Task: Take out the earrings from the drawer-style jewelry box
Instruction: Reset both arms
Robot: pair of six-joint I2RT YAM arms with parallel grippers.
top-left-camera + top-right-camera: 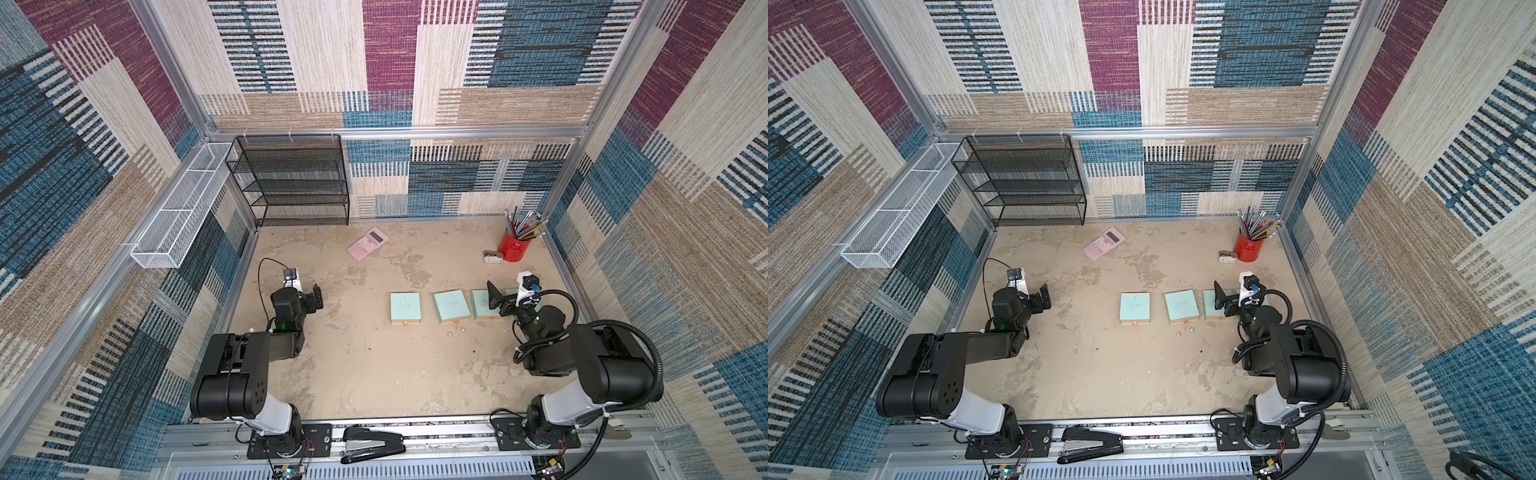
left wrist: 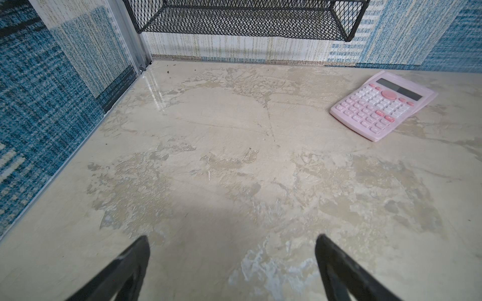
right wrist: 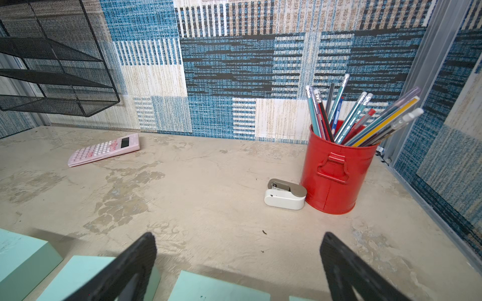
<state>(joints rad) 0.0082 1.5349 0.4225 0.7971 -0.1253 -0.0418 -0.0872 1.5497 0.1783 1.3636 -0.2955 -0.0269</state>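
Note:
Three mint-green drawer-style jewelry boxes (image 1: 405, 306) (image 1: 1135, 307) lie in a row on the floor, each with a tan strip along its near edge. A fourth is partly hidden behind my right gripper. Tiny pale specks, the earrings (image 1: 448, 333) (image 1: 1178, 332), lie scattered on the floor just in front of the boxes. My right gripper (image 1: 500, 300) (image 3: 238, 234) hovers open over the right end of the row, holding nothing. Box tops (image 3: 216, 286) show under it in the right wrist view. My left gripper (image 1: 315, 297) (image 2: 232, 237) is open over bare floor, far left of the boxes.
A pink calculator (image 1: 368, 243) lies near the back wall. A red pencil cup (image 1: 514, 246) and a small white stapler (image 1: 493, 257) stand at the back right. A black mesh shelf (image 1: 291, 183) and a white wire basket (image 1: 178, 208) hang at the back left. A black stapler (image 1: 372, 446) rests on the front rail.

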